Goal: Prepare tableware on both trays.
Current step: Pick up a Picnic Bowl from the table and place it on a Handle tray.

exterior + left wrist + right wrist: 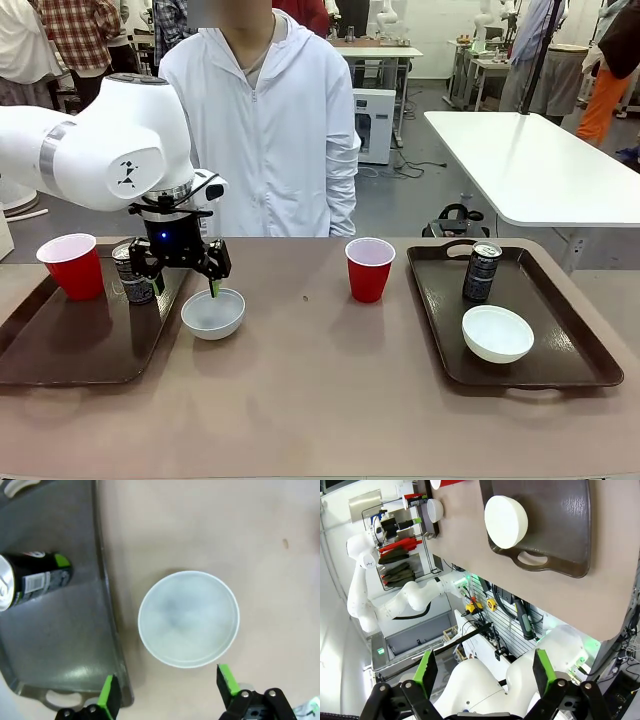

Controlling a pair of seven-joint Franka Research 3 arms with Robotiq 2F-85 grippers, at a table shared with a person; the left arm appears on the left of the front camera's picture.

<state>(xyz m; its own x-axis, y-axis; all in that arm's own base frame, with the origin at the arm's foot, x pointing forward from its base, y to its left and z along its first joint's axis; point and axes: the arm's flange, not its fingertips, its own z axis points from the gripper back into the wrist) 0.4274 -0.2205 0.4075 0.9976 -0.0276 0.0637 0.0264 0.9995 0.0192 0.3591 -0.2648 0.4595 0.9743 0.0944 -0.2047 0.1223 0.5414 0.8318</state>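
Awaiting placement, off-tray on the desk (320,400), were a bowl (212,312) under the wide-spread left claw (186,288) and the centre-frame red cup (369,268).

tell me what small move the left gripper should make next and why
Probably lower the open left gripper onto the rim of the small round white bowl and close: the bowl sits on the table just outside the left dark brown plastic tray.
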